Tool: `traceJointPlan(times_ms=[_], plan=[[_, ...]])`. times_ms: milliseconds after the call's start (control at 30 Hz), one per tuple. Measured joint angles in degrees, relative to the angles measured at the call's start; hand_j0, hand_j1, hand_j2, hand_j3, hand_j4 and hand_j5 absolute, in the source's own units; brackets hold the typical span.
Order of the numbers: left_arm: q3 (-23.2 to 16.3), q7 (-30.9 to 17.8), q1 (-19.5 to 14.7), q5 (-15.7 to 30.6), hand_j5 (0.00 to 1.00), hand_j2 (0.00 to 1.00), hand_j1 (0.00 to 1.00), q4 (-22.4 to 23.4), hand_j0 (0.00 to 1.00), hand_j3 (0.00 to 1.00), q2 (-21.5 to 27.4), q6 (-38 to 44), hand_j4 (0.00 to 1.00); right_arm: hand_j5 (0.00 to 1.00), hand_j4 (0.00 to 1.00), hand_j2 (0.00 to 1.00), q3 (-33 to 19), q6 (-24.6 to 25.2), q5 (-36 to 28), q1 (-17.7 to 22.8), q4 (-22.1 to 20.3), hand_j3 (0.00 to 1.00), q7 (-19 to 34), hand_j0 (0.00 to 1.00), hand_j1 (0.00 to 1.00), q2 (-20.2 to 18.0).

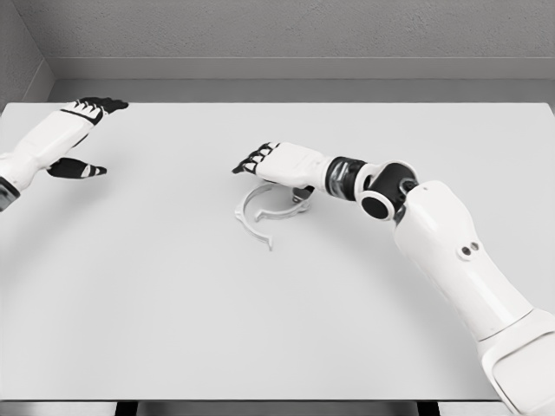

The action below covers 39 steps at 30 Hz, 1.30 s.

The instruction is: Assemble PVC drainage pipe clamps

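Right hand: palm down, black-tipped fingers stretched flat and loosely spread, directly over one curved half of the clamp, beside and overlapping the other half on the table; whether the hand touches or holds the half it covers cannot be told. Its white forearm runs from the clamp toward the lower right corner of the view.

Clamp: two separate thin white curved halves, one lying flat on the tabletop, near the middle, with a short tab at its near end, the other partly hidden under the right hand.

Left hand: well to the left of the clamp and farther back, fingers extended, thumb splayed apart, empty.

Tabletop: plain white, nothing but the clamp and hands seen on or over it.
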Motion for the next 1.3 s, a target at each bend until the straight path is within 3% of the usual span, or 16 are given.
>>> traceJointPlan(times_ms=[1000,1300], plan=[[0.0,0.0,-0.1,-0.1,1.0,1.0,1.0,0.0,1.0,1.0,-0.2,0.0,1.0,1.0,1.0,1.0,0.0,0.0,-0.1,1.8,-5.2,1.0,1.3,1.0,1.0,-7.4],[0.0,0.0,-0.1,-0.1,1.0,1.0,1.0,0.0,1.0,1.0,-0.2,0.0,1.0,1.0,1.0,1.0,-1.0,0.2,-0.7,3.8,-11.5,1.0,1.1,1.0,1.0,-8.2]])
